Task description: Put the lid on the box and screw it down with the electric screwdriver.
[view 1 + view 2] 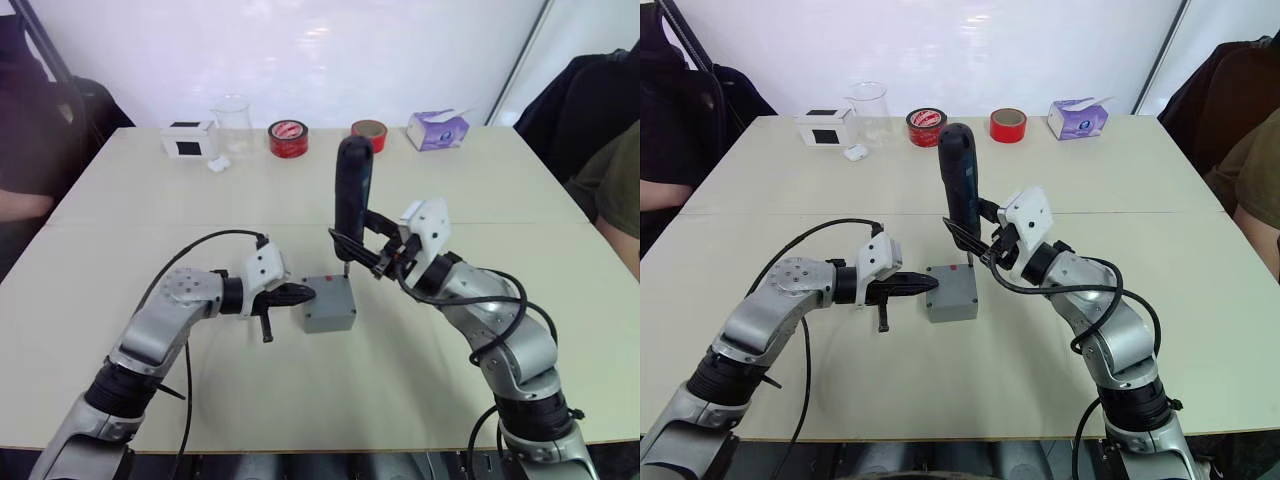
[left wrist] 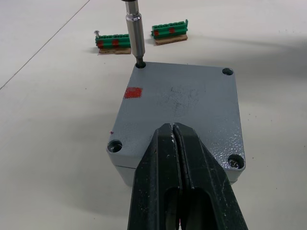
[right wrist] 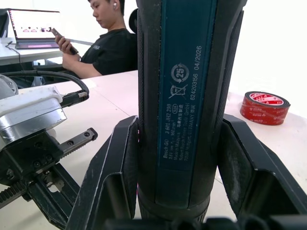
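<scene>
Mid-screwing at center frame: lid (image 2: 184, 103) already on the box (image 1: 329, 305), right pincer (image 3: 180, 158) clamped round the upright electric screwdriver (image 1: 353, 195) with bit in a far corner hole, left pincer (image 2: 183, 158) pressed together on the lid, so best kept vertical with steady downward pressure.

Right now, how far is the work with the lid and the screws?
Done: the lid already sits on the box. In hand: the right gripper holds the electric screwdriver upright, its bit in one far corner hole, while the left gripper, jaws shut, presses on the lid. Left: the nearest corner shows a screw; the other two holes look empty.
</scene>
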